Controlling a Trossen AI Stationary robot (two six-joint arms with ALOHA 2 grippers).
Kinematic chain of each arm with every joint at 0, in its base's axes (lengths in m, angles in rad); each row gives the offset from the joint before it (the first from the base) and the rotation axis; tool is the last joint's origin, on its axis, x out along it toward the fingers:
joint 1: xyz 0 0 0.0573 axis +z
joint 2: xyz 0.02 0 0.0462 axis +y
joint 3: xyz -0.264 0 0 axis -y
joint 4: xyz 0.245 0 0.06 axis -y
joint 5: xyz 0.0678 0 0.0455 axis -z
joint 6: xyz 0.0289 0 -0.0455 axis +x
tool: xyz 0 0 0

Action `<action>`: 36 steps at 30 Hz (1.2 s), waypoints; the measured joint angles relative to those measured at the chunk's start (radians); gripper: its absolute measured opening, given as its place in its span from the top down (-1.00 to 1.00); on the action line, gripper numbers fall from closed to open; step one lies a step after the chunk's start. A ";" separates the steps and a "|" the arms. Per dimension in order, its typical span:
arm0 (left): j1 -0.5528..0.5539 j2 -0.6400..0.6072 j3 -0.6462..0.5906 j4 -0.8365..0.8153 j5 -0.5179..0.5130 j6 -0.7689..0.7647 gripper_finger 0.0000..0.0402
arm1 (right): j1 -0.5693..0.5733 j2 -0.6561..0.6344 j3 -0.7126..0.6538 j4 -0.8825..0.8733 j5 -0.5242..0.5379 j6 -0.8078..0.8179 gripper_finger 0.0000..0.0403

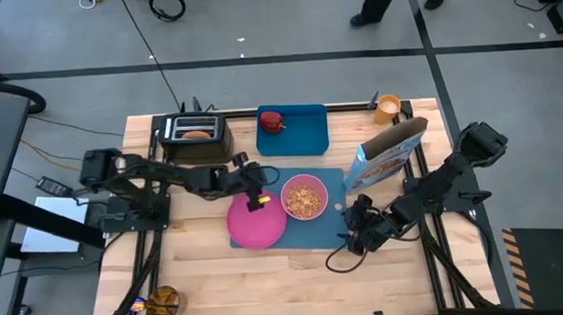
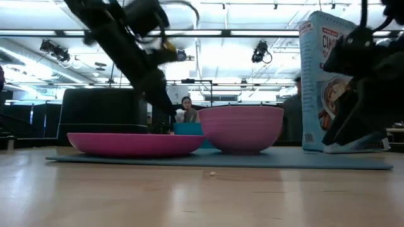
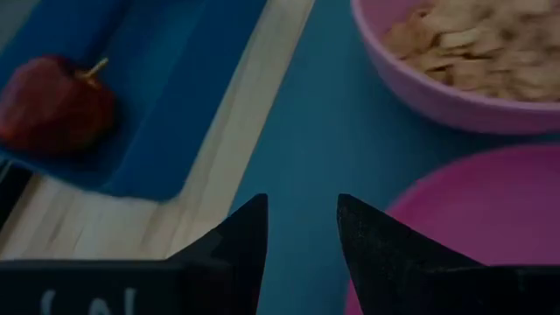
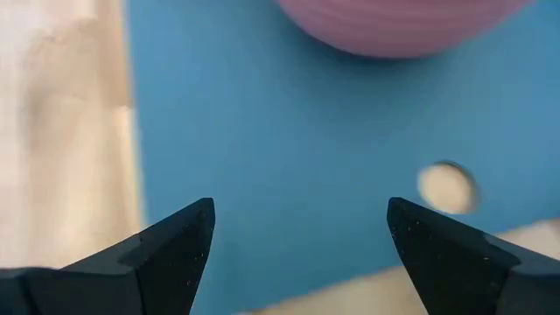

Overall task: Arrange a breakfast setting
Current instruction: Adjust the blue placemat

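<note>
A: Pink plate (image 2: 136, 144) sitting nearest, at the blue mat's (image 1: 329, 230) left edge; left gripper (image 1: 255, 192) hovering above, fingers slightly parted, empty.

B: Right gripper (image 1: 358, 218) gaping, empty. Bell pepper waiting in the tray (image 1: 304, 132), probably firm, smooth: pinch its middle.

Parted pincer (image 4: 297, 254) over blue mat (image 4: 280, 140), pink bowl (image 4: 402, 22)

A tall cereal box (image 2: 334, 82) stands at the right of the low view. Big dark letters near its top start with "C", but an arm hides the rest. Its small side print is too tiny to read.
</note>
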 joint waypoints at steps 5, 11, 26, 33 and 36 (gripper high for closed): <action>0.056 0.099 -0.002 0.041 -0.023 0.020 0.26 | -0.038 0.016 -0.005 0.007 -0.020 -0.040 -0.73; 0.181 0.104 0.000 0.049 0.174 -0.047 0.26 | -0.075 0.049 -0.004 0.046 -0.088 -0.077 -0.73; 0.228 0.166 0.006 -0.106 0.222 -0.151 0.26 | -0.132 0.066 -0.002 0.074 -0.158 -0.162 -0.73; 0.191 0.143 0.003 -0.161 0.220 -0.188 0.26 | -0.134 0.067 -0.002 0.073 -0.159 -0.169 -0.73; 0.186 0.142 0.002 -0.157 0.213 -0.193 0.26 | -0.135 0.067 -0.003 0.076 -0.165 -0.179 -0.73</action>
